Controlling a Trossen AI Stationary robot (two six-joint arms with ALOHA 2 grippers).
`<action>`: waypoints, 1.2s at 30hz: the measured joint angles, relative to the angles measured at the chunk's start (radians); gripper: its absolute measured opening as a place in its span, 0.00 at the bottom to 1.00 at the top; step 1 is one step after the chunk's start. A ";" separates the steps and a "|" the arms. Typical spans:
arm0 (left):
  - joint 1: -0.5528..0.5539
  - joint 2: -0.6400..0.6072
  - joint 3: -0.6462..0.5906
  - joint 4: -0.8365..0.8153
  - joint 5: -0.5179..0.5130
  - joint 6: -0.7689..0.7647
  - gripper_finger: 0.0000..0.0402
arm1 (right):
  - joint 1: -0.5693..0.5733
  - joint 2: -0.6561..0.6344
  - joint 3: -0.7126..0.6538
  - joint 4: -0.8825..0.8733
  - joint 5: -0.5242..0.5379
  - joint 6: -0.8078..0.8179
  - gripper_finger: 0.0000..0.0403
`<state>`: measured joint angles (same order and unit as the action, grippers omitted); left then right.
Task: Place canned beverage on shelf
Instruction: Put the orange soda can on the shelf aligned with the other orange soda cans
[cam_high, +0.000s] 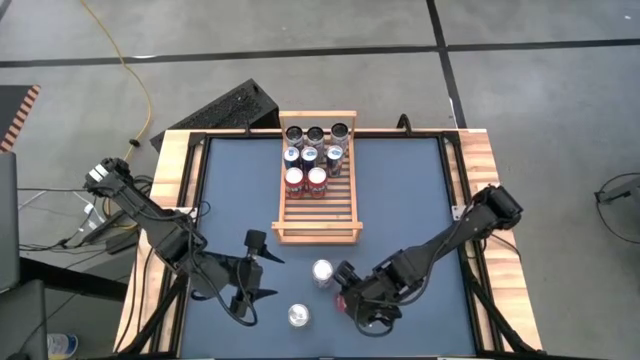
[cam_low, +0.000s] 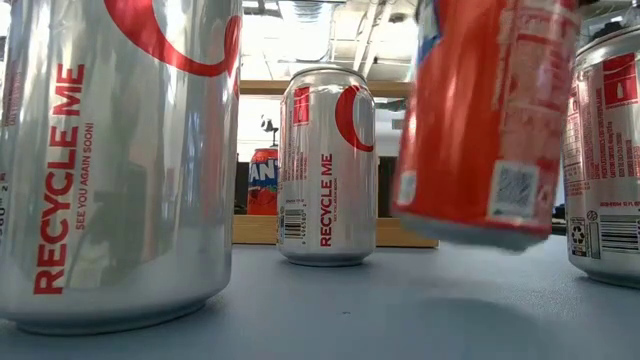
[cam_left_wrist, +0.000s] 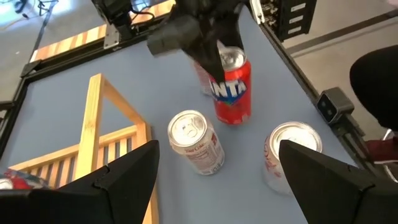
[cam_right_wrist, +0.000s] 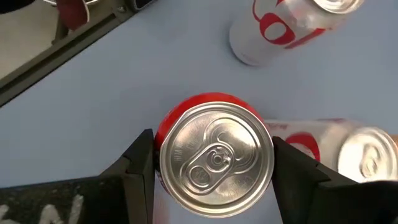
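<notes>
Left gripper (cam_high: 250, 272) waits with fingers spread wide and empty near the desk's front edge. Right of it, the right gripper (cam_high: 352, 300) clamps an orange can (cam_right_wrist: 214, 159), tilted off the desk. The shelf (cam_high: 318, 226) sits at the back edge, its front rows free. Best to level the can first, then carry it over the rail.

Nearest silver can (cam_low: 115, 160) cut off

An orange soda can (cam_right_wrist: 214, 158) hangs slightly tilted just above the blue table, near two silver cans. The light-wood slatted shelf (cam_high: 318, 215) sits at the table's far middle, eight cans crowded at its far end.
</notes>
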<state>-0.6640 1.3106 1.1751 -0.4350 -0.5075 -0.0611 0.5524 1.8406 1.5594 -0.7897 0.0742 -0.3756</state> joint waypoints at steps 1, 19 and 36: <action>0.000 0.000 0.000 0.005 0.002 0.000 0.79 | -0.004 0.008 0.002 0.011 -0.001 0.000 0.52; 0.000 0.000 0.000 0.008 0.004 0.007 0.79 | -0.027 0.014 0.006 0.010 0.011 0.196 0.67; 0.000 0.000 0.000 0.007 0.022 0.012 0.79 | -0.025 0.014 0.006 0.022 0.010 0.256 0.69</action>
<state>-0.6640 1.3106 1.1748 -0.4278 -0.4850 -0.0494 0.5274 1.8542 1.5650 -0.7673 0.0845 -0.1194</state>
